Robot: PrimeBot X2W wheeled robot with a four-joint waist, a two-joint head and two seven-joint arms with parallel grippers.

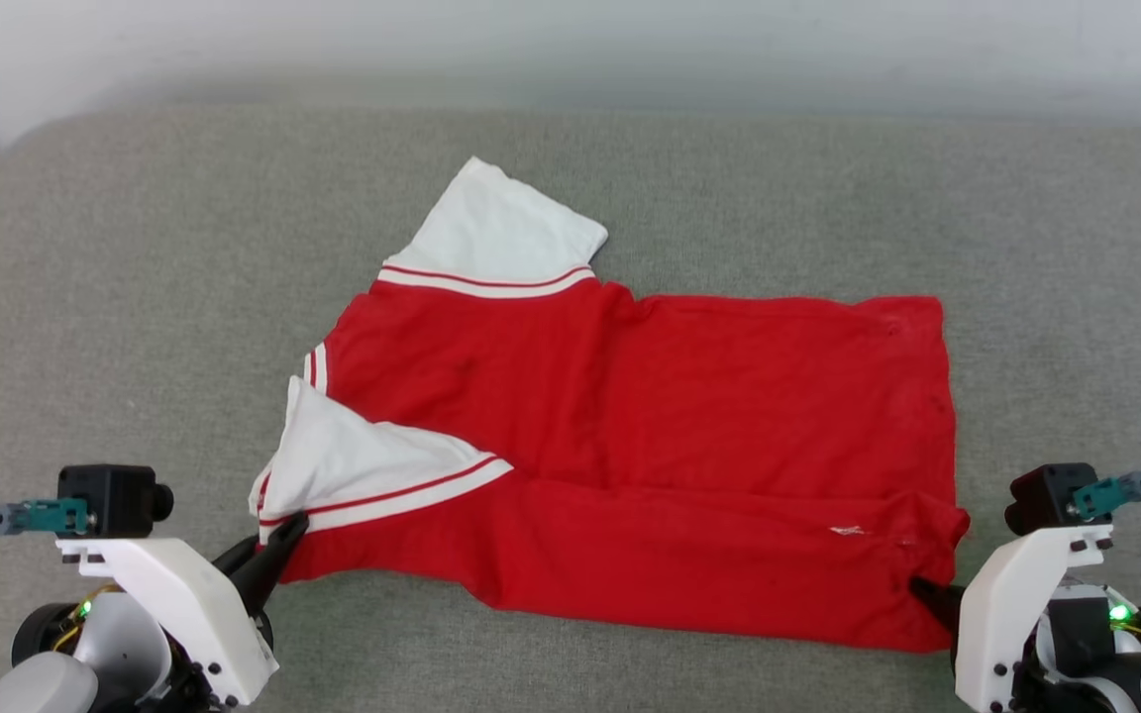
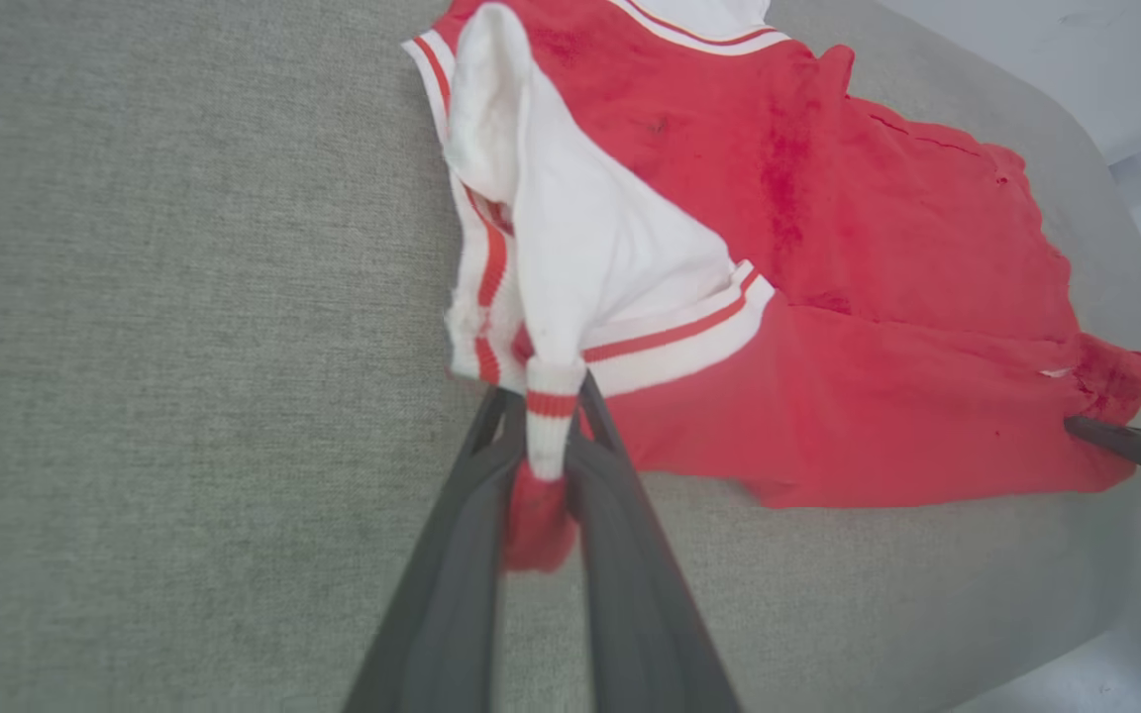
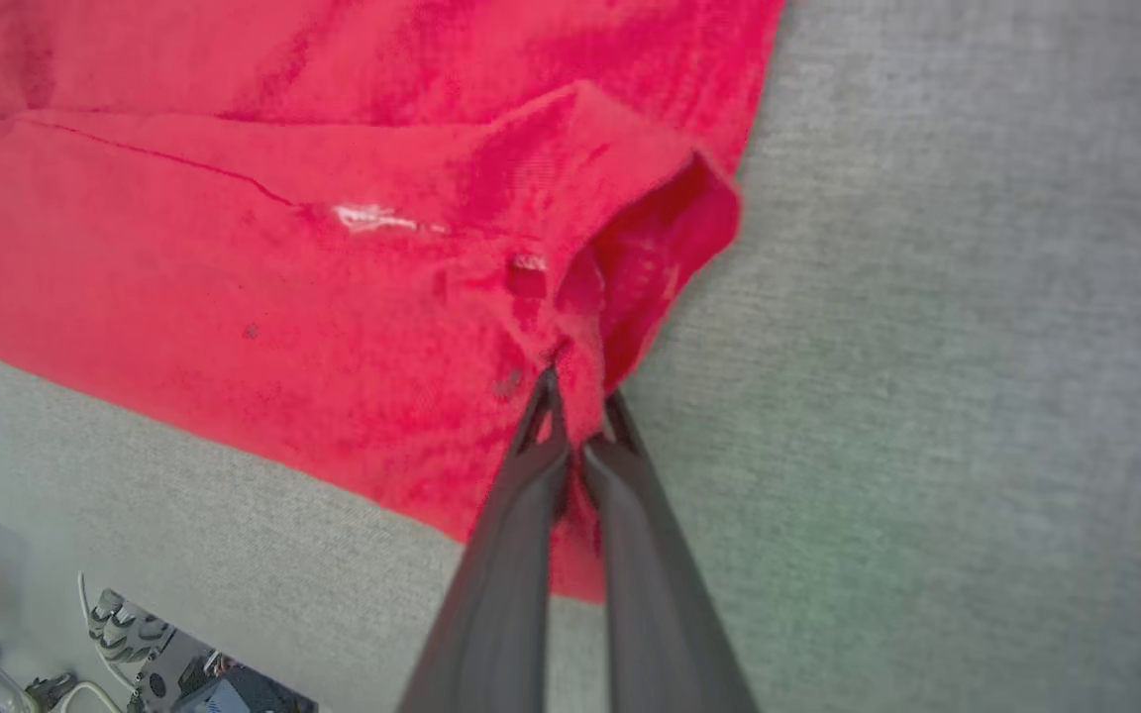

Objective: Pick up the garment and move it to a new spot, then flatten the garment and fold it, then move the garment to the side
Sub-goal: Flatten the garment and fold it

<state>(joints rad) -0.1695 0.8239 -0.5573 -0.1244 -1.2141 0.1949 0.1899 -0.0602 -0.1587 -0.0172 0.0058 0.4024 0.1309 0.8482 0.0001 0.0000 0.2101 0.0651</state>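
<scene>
Your left pincer [image 2: 541,401] clamps the jersey's [image 1: 679,396] near sleeve-end corner, your right pincer [image 3: 578,396] its near hem corner; its length spans between them.

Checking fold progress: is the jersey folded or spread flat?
Partly folded: the jersey has its near edge and near sleeve doubled over; far sleeve spread.

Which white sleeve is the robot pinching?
The near sleeve, the one folded over the red body. The left gripper is shut on its striped edge. The far sleeve sticks out flat, touched by nothing.
</scene>
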